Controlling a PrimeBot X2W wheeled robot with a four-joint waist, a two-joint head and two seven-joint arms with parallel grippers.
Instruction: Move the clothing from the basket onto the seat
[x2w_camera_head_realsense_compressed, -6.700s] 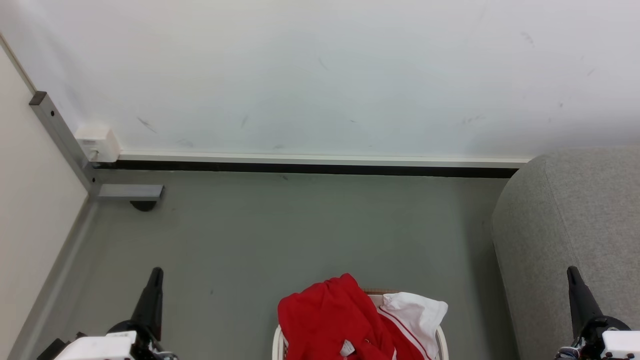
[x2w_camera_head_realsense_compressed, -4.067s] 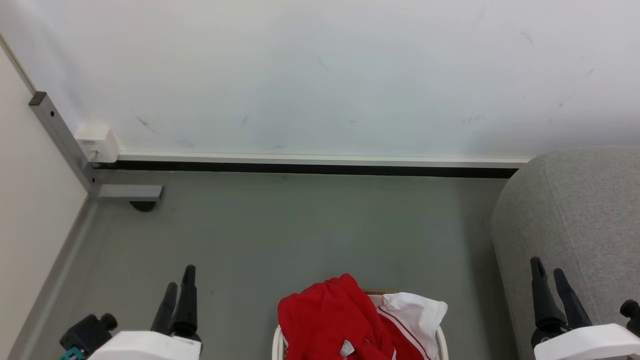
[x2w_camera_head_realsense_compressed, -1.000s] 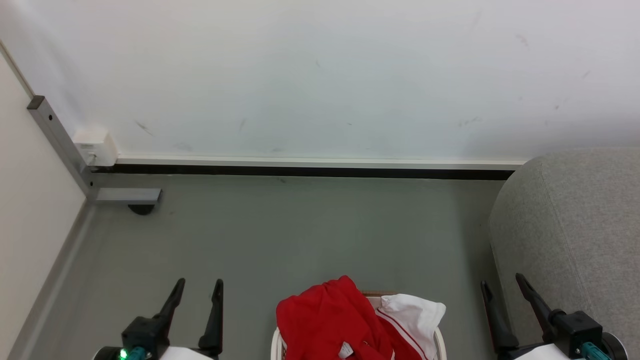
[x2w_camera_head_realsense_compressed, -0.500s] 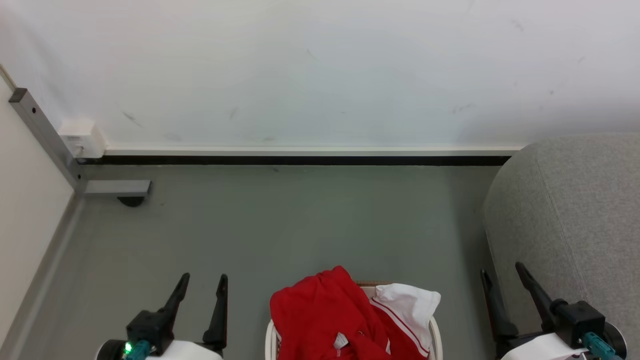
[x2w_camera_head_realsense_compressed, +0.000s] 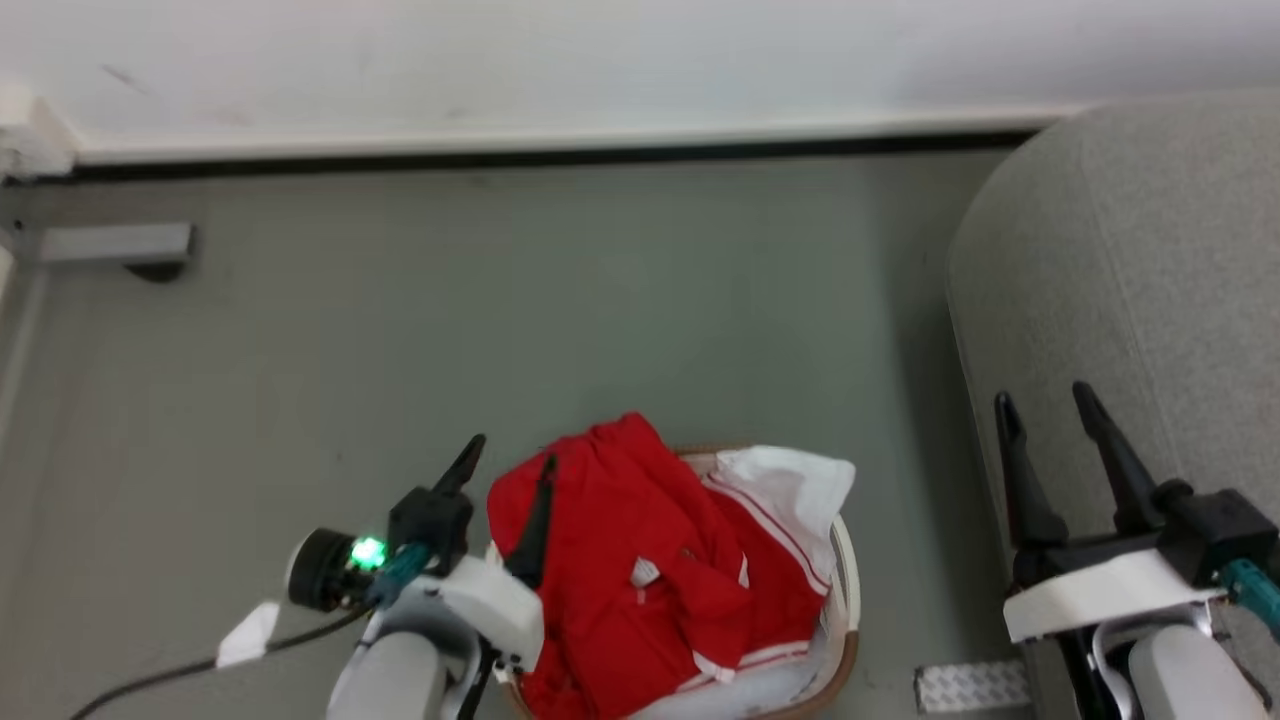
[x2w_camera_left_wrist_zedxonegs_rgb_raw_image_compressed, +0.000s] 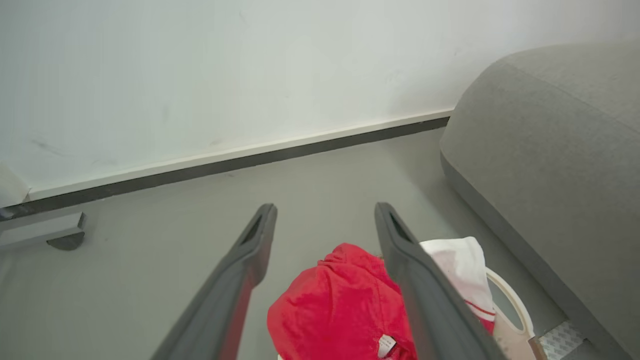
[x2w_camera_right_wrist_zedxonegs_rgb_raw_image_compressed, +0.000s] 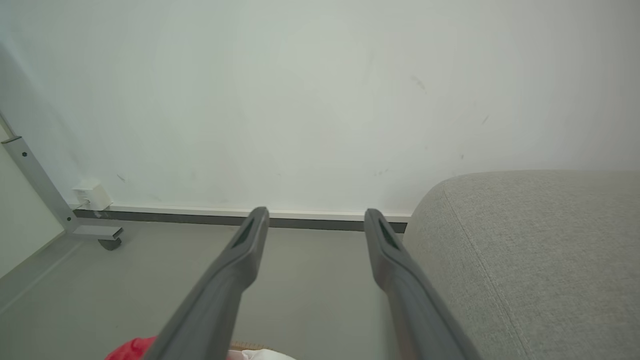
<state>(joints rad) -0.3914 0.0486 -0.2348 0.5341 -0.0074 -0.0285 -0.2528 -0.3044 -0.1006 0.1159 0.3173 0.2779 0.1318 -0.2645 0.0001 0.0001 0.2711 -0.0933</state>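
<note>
The clothing (x2w_camera_head_realsense_compressed: 650, 570) lies heaped in the basket (x2w_camera_head_realsense_compressed: 846, 600) at 6 o'clock in the head view. Its white panel spills over the rim toward 1 o'clock. The seat (x2w_camera_head_realsense_compressed: 1130, 280) takes up the 3 o'clock side, apart from the basket across a strip of floor. The left gripper (x2w_camera_head_realsense_compressed: 513, 452) hovers at the heap's 9 o'clock edge, fingers spread and holding nothing. One finger is over the red cloth and the other is out over the floor. The right gripper (x2w_camera_head_realsense_compressed: 1043, 395) sits at 4 o'clock against the seat's near edge, likewise spread and empty. The main risk is that straddling stance. The basket's rim on that side is hidden under cloth, so closing there could pinch the rim along with the fabric and lift or tip the basket. A shallow bite on one outer fold is the other worry. The heap would likely unfurl as it rises, and a trailing sleeve could snag the perforated wall and drag the basket, or the cloth could slip free and land on the floor short of the seat. The right arm, so near the upholstery, may bump it if it swings in to help.
</note>
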